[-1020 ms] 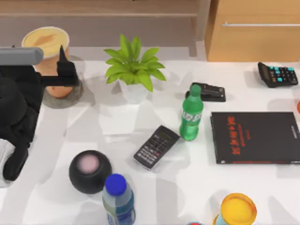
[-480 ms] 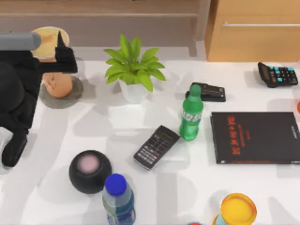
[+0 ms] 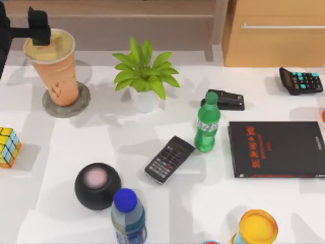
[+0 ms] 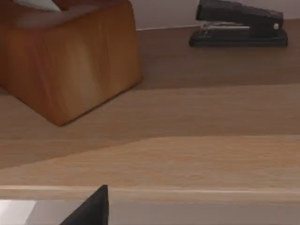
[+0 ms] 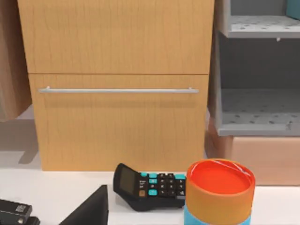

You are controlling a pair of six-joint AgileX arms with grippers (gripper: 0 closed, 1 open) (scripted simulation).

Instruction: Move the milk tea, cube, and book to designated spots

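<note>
Milk tea on coaster, left gripper raised

One milk tea (image 3: 55, 68) stands upright on one grey coaster (image 3: 66, 101), far left. One cube (image 3: 8, 147) sits at the table's left edge. Two bottles, two calculators, one black book. Left gripper (image 3: 38, 28) hovers by the cup's rim; finger spread: cannot tell.

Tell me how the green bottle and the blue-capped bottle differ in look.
The green bottle is green all over, cap too; the blue-capped bottle has a pale bluish body under a dark blue cap. The green bottle stands mid-table beside the black book; the blue-capped one stands at the near edge. Both stand upright.
</note>
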